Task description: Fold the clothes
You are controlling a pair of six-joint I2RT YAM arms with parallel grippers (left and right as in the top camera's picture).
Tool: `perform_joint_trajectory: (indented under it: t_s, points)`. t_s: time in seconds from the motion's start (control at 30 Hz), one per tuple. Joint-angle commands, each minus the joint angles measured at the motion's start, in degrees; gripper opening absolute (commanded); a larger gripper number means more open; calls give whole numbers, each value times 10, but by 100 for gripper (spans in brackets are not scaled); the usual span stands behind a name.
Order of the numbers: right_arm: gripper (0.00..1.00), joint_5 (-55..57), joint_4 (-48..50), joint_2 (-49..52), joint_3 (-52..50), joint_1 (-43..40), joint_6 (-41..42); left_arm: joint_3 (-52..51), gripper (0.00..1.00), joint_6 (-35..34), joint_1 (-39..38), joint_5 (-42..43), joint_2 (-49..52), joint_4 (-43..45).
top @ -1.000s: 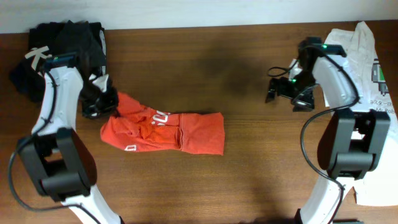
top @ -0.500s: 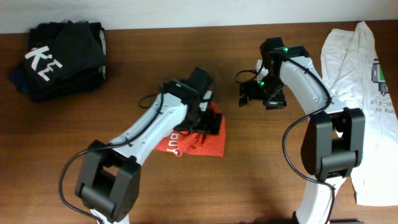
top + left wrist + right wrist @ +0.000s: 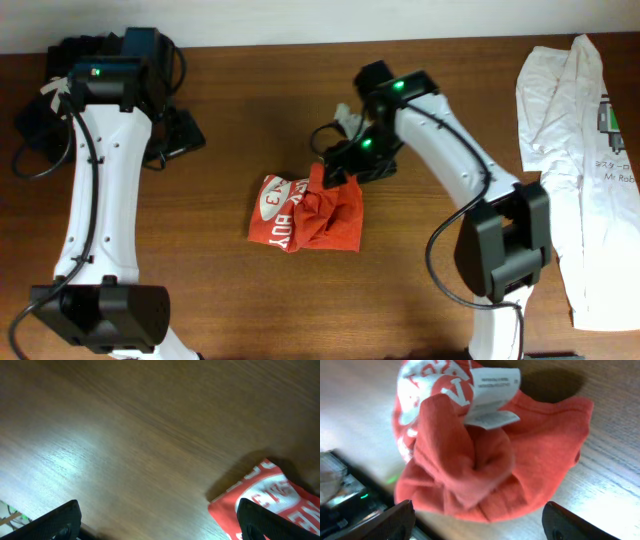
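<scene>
Red-orange T-shirt (image 3: pixel 318 215) crumpled near the middle of the worktop (image 3: pixel 250 100), right end effector (image 3: pixel 338 172) at its upper edge.
Lies in a rumpled heap, white lettering face-up on the left part, small white label (image 3: pixel 492 397) uppermost in the right wrist view. Right end effector spread, fingers either side of a bunched fold; touching or not, cannot tell. Left end effector (image 3: pixel 178 135) spread wide, well apart from the shirt, beside black folded garments (image 3: pixel 75 50) at the far left corner. White T-shirt (image 3: pixel 580 150) along the right edge.
</scene>
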Motion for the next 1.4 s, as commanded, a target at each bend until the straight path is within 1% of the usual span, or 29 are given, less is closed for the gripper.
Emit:
perform_joint_trajectory:
  t_s: [0.0, 0.07, 0.1, 0.13, 0.23, 0.27, 0.3, 0.37, 0.4, 0.43, 0.47, 0.5, 0.57, 0.63, 0.67, 0.7, 0.73, 0.77, 0.83, 0.87, 0.93, 1.07, 1.17, 1.23, 1.27, 1.3, 1.37]
  points:
    - [86, 68, 18, 0, 13, 37, 42, -63, 99, -7, 0, -12, 3, 27]
    - [85, 68, 37, 0, 12, 52, 42, -104, 99, -8, -1, -10, 3, 57]
    - [83, 68, 52, 0, 12, 57, 44, -121, 99, -8, -1, -9, 3, 67]
    - [78, 70, 69, 0, 7, 61, 58, -131, 99, -8, -1, -9, 3, 73]
    - [75, 96, 93, 18, 0, 66, 88, -136, 99, -8, -1, -9, 3, 72]
    - [61, 98, 101, 32, 0, 66, 92, -136, 99, -7, -2, -5, 3, 73]
    - [51, 126, 100, 33, 0, 66, 103, -136, 99, -7, -2, -5, 3, 73]
    - [36, 194, 76, 32, 6, 58, 117, -136, 99, -7, -2, -5, 3, 72]
    - [26, 203, 58, 32, 7, 46, 117, -136, 99, -7, -2, -5, 3, 73]
    - [22, 210, 34, 32, 7, 28, 117, -136, 99, -7, -2, -5, 3, 72]
    - [41, 245, 12, 32, 7, 16, 116, -136, 99, -7, -2, -5, 3, 72]
    - [51, 281, -9, 32, 7, 8, 115, -136, 99, -7, -2, 0, 3, 72]
    - [56, 305, -48, 32, 7, -12, 116, -136, 99, -7, -2, 1, 3, 72]
    - [56, 266, -94, 32, 26, -37, 117, -136, 99, -7, -2, 1, 3, 72]
    - [56, 208, -119, 32, 48, -44, 99, -136, 99, -7, -2, 2, 3, 72]
    - [56, 130, -142, 30, 79, -47, 34, -136, 99, -7, -2, 1, 3, 72]
    - [59, 56, -158, 24, 114, -44, -8, -136, 99, -7, -2, 1, 3, 72]
    - [61, 30, -163, 20, 130, -38, -17, -136, 99, -7, -2, 1, 3, 72]
    - [66, 48, -168, 16, 129, 12, -19, -136, 99, -7, -2, 2, 3, 75]
    - [71, 67, -165, 17, 120, 43, -19, -136, 99, -7, -2, 1, 3, 78]
    - [73, 152, -130, 17, 87, 110, 62, -136, 99, -7, -2, 1, 3, 78]
    - [71, 160, -64, 17, 43, 168, 95, -136, 99, -3, -2, 1, 3, 78]
    - [60, 168, -1, 17, -2, 168, 122, -136, 99, -3, -2, 1, 3, 78]
    - [45, 177, 5, 17, -10, 165, 122, -136, 99, -3, -2, 1, 3, 78]
    - [6, 188, 2, 17, -10, 161, 123, -136, 99, -3, -2, 1, 3, 78]
    - [4, 198, -10, 17, -10, 156, 132, -136, 99, -3, -2, 1, 3, 78]
    - [4, 236, -65, 16, -9, 146, 144, -136, 99, -3, -2, 1, 3, 76]
